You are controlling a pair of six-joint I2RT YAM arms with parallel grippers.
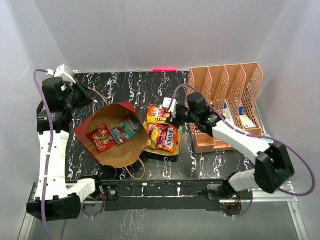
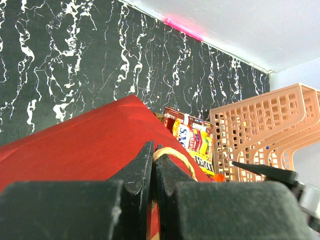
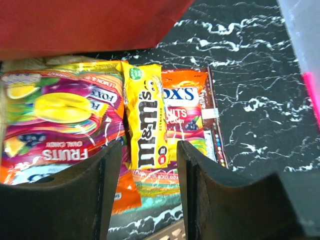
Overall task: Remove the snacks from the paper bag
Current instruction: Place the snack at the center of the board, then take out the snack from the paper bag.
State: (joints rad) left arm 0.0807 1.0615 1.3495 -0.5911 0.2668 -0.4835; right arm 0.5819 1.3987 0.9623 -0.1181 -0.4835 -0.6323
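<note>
The paper bag (image 1: 114,150), red outside and brown inside, lies open-mouthed left of centre. A red packet (image 1: 101,137) and a teal packet (image 1: 125,128) lie inside it. My left gripper (image 1: 89,95) is shut on the bag's cord handle (image 2: 174,154) at the bag's far left edge; the red bag wall (image 2: 85,135) fills the lower left of the left wrist view. Several snacks (image 1: 162,131) lie piled right of the bag. My right gripper (image 1: 171,116) is open and empty over this pile, with a yellow packet (image 3: 146,125) between its fingers (image 3: 109,170) and a purple-yellow packet (image 3: 57,125) beside it.
A pink mesh desk organiser (image 1: 227,97) with stationery stands at the right, close behind my right arm; it also shows in the left wrist view (image 2: 265,125). A pink tape strip (image 1: 165,69) marks the table's far edge. White walls close in the table.
</note>
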